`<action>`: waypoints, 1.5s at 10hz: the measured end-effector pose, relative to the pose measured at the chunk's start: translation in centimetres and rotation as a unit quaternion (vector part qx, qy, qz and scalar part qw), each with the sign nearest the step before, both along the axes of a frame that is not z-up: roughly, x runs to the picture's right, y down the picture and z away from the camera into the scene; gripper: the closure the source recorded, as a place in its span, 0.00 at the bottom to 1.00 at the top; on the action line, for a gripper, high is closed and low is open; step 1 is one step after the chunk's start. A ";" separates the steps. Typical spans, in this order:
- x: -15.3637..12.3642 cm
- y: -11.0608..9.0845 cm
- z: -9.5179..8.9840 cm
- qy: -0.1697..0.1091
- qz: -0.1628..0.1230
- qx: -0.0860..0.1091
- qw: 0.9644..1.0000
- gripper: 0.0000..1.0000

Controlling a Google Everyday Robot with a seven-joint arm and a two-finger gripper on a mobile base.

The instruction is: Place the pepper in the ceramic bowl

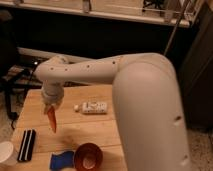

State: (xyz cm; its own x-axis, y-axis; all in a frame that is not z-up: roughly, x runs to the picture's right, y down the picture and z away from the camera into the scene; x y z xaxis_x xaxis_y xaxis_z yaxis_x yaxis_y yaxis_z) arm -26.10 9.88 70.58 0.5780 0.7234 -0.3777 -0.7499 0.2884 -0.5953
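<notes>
The pepper point(52, 120) is slender and orange-red. It hangs point down from my gripper point(50, 108), which is shut on its top end, above the left part of the wooden table point(100, 127). The ceramic bowl point(88, 156) is reddish-brown and glossy. It stands near the table's front edge, to the right of and below the pepper. My white arm point(145, 95) reaches in from the right and covers the right side of the table.
A blue object point(62, 160) lies just left of the bowl. A black flat object point(26, 144) and a white cup point(7, 152) are at the front left. A white bottle point(93, 107) lies mid-table. A dark cabinet stands behind.
</notes>
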 end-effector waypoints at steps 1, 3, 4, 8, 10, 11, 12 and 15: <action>1.6 1.6 -1.2 -0.020 -0.004 0.018 1.000 0.99; 4.3 4.5 -2.7 -0.050 -0.018 0.044 0.998 0.99; 5.5 5.9 -3.0 -0.058 -0.025 0.050 0.997 0.99; 11.9 10.7 -2.9 -0.068 -0.043 0.072 0.994 0.99; 13.0 11.4 -3.3 -0.098 -0.053 0.090 0.990 0.90; 12.9 11.6 -3.6 -0.121 -0.053 0.095 0.987 0.79; 12.3 12.3 -3.9 -0.154 -0.054 0.091 0.982 0.67; 11.9 13.5 -3.9 -0.209 -0.048 0.078 0.974 0.37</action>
